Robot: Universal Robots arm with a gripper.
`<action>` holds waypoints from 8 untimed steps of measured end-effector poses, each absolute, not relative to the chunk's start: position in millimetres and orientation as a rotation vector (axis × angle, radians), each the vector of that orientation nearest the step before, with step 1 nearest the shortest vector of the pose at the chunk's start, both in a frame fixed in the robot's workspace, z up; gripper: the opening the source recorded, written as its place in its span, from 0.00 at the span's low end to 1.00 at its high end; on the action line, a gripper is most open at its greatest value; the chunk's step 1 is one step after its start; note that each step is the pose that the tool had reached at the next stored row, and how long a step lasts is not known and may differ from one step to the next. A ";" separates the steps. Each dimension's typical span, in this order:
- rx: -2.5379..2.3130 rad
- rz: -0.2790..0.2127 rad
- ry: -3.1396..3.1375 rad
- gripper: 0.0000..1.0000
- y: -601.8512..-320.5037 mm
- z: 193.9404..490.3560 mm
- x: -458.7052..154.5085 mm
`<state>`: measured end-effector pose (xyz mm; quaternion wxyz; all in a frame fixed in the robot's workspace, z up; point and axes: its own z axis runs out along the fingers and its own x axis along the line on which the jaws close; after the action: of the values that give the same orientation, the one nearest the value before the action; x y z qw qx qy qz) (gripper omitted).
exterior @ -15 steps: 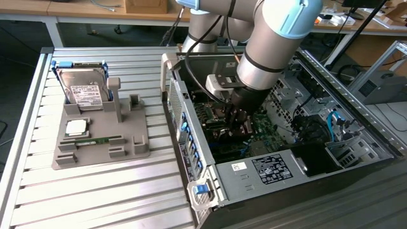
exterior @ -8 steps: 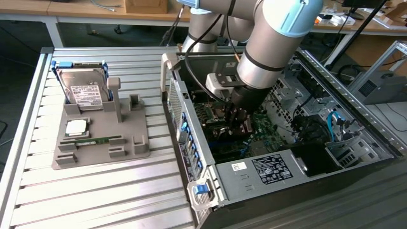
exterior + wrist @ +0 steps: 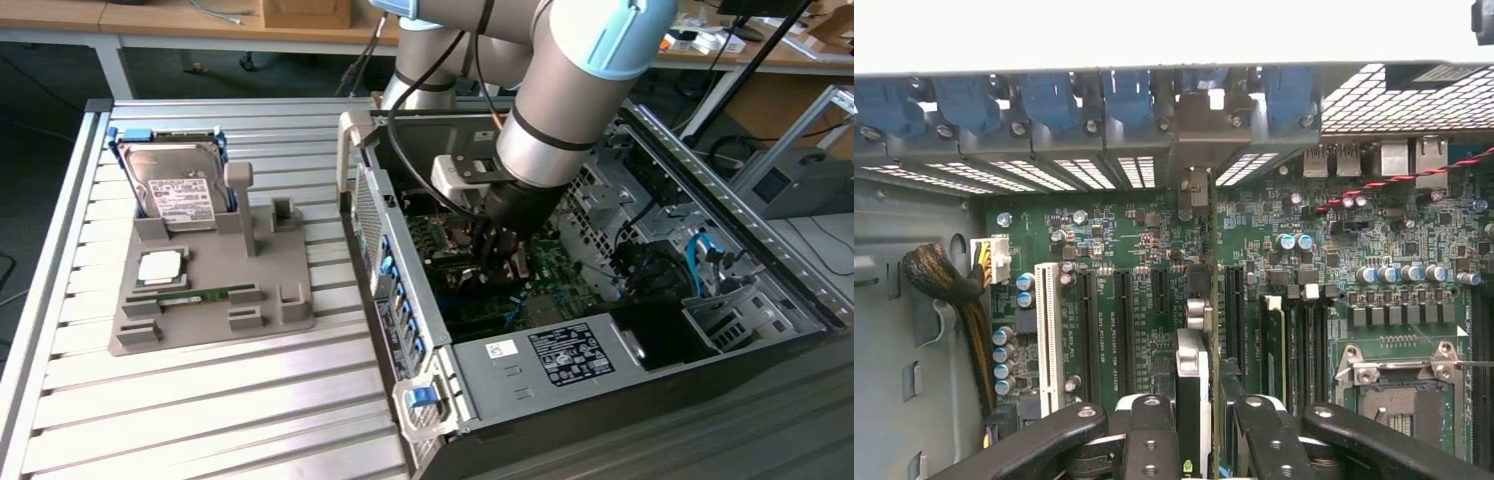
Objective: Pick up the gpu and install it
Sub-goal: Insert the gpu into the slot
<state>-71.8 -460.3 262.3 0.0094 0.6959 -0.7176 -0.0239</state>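
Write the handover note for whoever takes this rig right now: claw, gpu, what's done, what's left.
The claw is closed on the gpu, down inside the open PC case.
The gpu is held edge-on over the motherboard, in line with the expansion slots, with its bracket end toward the case's rear slot openings.
Done: gpu picked up and brought into the case.
Left: seating not confirmed; I cannot tell whether its edge is in a slot. The card is not released.

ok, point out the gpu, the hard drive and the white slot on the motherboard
gpu [image 3: 1192, 385], wrist view: silver edge of the card, seen edge-on.
hard drive [image 3: 180, 192], exterior view: its white label.
white slot [image 3: 1050, 335], wrist view: midway along the slot.
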 end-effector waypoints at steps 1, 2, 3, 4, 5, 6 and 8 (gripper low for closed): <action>2.173 -0.075 -2.241 0.27 -460.3 262.1 -71.8; 2.173 -0.075 -2.241 0.27 -460.3 261.9 -71.8; 2.173 -0.075 -2.241 0.27 -460.3 261.8 -71.8; 2.173 -0.075 -2.241 0.27 -460.3 261.7 -71.8; 2.173 -0.075 -2.241 0.27 -460.3 261.6 -71.8; 2.173 -0.074 -2.241 0.27 -460.2 261.5 -71.8; 2.173 -0.074 -2.241 0.27 -460.2 261.5 -71.8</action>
<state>-71.8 -460.2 261.5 0.0097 0.6959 -0.7177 -0.0236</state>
